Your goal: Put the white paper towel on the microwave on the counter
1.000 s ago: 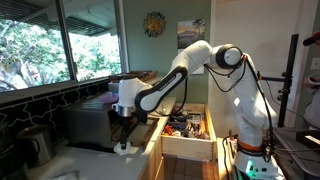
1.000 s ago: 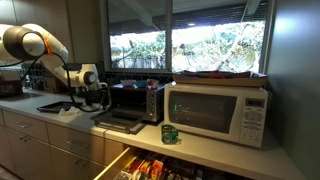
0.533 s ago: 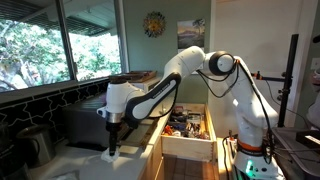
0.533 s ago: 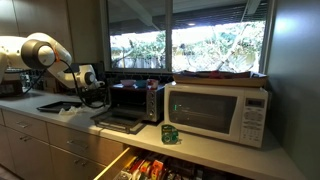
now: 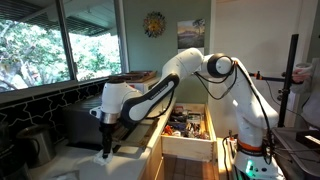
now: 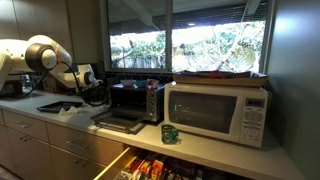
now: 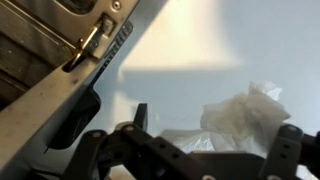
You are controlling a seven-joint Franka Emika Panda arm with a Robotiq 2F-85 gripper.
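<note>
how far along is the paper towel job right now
Looks nearly done: the paper towel lies crumpled on the counter, off the microwave. In hand: nothing; the gripper hangs open just over the towel, jaws spread and not pinching it. Left, probably: only lifting the arm clear.

White rounded arm (image 5: 190, 65), black joint rings, dark cable; black gripper (image 5: 108, 148).
</note>
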